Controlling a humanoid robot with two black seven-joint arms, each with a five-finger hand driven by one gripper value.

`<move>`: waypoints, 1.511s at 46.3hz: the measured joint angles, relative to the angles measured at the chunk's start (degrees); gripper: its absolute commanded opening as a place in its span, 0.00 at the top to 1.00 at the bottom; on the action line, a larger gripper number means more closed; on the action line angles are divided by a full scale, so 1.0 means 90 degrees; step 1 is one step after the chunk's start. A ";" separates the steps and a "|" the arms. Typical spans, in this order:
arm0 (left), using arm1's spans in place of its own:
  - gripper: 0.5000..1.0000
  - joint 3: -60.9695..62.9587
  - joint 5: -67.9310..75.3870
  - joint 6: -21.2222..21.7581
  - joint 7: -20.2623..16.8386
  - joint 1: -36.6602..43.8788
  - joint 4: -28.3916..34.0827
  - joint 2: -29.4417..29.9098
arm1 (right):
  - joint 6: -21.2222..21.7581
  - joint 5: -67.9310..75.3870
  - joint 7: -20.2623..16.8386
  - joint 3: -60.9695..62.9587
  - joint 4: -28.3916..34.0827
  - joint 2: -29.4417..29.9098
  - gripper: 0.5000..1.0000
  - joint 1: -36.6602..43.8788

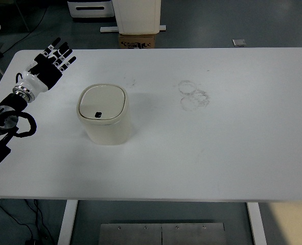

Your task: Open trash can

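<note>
Top view: the small cream plastic trash can with rounded corners (pixel 105 113) looks light and rigid, with a smooth, probably slippery shell, so a hard sideways shove could well slide or tip it. Its flat lid is down and carries a small dark push tab (pixel 98 114) at the front edge; that tab seems the sensible place to press, straight downward, rather than gripping the body. The can stands upright on the white rectangular table (pixel 217 153), towards the table's left half, its body tapering slightly below the lid rim.

The left hand, black-fingered with white bands and a white wrist cuff (pixel 49 65), hovers up and to the left of the can, near but apart from it, fingers spread and holding nothing. To the right of the can, faint ring-shaped smudges (pixel 193 95) mark the tabletop. The right arm does not show.
</note>
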 measured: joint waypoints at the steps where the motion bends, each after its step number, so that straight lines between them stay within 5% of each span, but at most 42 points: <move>1: 0.00 0.0000 0.0000 0.0000 0.0000 0.0003 0.0000 0.0000 | 0.0000 0.0000 0.0000 0.0000 0.0000 0.0000 0.02 0.0000; 57: 0.00 -0.0097 0.0268 -0.0108 -0.0019 -0.0054 -0.0006 0.0086 | -0.0003 0.0001 0.0000 0.0000 -0.0001 0.0000 0.02 -0.0001; 70: 0.00 -0.0044 0.0581 0.0550 0.0019 -0.0236 -0.0912 0.0631 | 0.0001 0.0002 0.0000 -0.0001 -0.0001 0.0000 0.02 0.0000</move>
